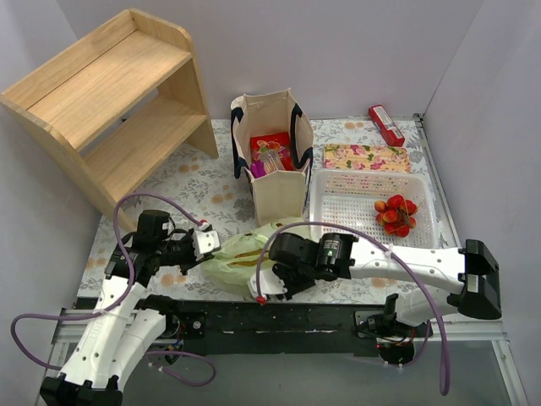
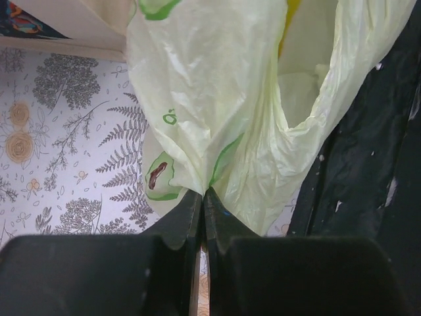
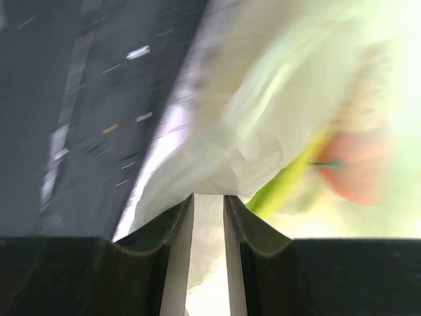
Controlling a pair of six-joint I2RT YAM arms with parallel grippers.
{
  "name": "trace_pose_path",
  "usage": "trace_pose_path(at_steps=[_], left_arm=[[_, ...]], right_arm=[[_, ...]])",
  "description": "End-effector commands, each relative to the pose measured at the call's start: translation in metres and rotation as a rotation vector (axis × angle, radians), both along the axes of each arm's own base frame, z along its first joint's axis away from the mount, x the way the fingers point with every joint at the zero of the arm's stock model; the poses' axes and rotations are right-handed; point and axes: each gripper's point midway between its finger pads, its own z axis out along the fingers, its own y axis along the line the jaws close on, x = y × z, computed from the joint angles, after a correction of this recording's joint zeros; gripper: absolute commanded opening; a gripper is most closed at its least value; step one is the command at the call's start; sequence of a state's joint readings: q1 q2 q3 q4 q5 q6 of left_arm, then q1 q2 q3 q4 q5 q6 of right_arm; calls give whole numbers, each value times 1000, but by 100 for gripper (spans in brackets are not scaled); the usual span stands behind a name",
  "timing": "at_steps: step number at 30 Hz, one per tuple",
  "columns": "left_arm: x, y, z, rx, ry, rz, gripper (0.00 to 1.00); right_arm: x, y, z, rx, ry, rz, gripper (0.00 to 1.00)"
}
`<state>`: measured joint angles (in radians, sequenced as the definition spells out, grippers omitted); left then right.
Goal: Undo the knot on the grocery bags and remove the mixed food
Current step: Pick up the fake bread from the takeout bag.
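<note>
The pale green plastic bag (image 1: 241, 252) lies crumpled on the floral mat just ahead of the arm bases. My left gripper (image 1: 208, 244) is shut on a fold of the bag (image 2: 217, 99) at its left side, jaws pinched together at the film (image 2: 205, 192). My right gripper (image 1: 264, 286) is at the bag's near right edge, its jaws closed to a narrow gap with the bag's film (image 3: 263, 112) just beyond their tips. I cannot make out the knot. A blurred orange-red item (image 3: 358, 164) shows through the plastic. The beige tote (image 1: 275, 182) stands behind, holding a red packet (image 1: 272, 141).
A white slotted basket (image 1: 338, 211) at the right holds red strawberries (image 1: 396, 216). Behind it lie a floral box (image 1: 366, 156) and a red box (image 1: 386, 124). A wooden shelf (image 1: 110, 101) fills the back left. The black base rail (image 1: 254, 317) runs close under the bag.
</note>
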<state>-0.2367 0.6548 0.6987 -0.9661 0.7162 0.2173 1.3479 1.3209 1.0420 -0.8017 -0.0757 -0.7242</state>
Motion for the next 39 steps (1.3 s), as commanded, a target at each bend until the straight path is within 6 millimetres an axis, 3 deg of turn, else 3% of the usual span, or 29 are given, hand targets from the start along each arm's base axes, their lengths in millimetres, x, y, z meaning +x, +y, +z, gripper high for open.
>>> trace_pose_path(at_steps=[1,5,10,11,13,14,15,16,19,20,21,24,27,28,32,34,35,39], left_arm=[[-5,8,-22,90,-68,-109,0],[-1,10,-25,114,-143,-132,0],[11,5,-13,45,-125,-31,0],[19,3,-6,24,-141,2,0],[26,4,-2,11,-103,56,0],[26,4,0,11,-93,59,0],[27,3,2,9,-86,63,0],[31,3,2,6,-79,72,0],[40,-1,14,-48,-76,131,0],[42,-3,19,-79,-55,161,0],[43,-6,24,-104,-52,172,0],[46,-17,43,-167,-38,152,0],[48,-24,57,-208,-1,147,1],[49,-25,65,-220,-4,145,4],[47,-29,81,-244,31,147,59],[43,-26,81,-234,86,176,70],[41,-26,92,-234,82,179,75],[15,-21,94,-183,145,130,80]], right_arm=[[46,47,34,146,-51,-176,31],[64,60,37,174,-8,-250,35],[65,80,35,169,49,-278,39],[67,91,53,210,53,-273,39],[45,92,64,197,150,-203,38],[38,96,82,229,177,-166,37],[22,89,87,214,242,-113,35],[18,84,98,237,224,-49,34],[3,53,94,184,136,100,30],[0,44,88,157,104,127,30],[1,26,64,84,73,133,30],[-3,16,64,145,-13,181,32],[1,29,92,248,-45,143,32],[6,40,111,294,-57,126,32],[19,68,154,398,-96,67,29],[30,79,165,423,-135,34,27],[34,81,166,425,-147,23,26],[50,82,164,447,-177,-47,23]])
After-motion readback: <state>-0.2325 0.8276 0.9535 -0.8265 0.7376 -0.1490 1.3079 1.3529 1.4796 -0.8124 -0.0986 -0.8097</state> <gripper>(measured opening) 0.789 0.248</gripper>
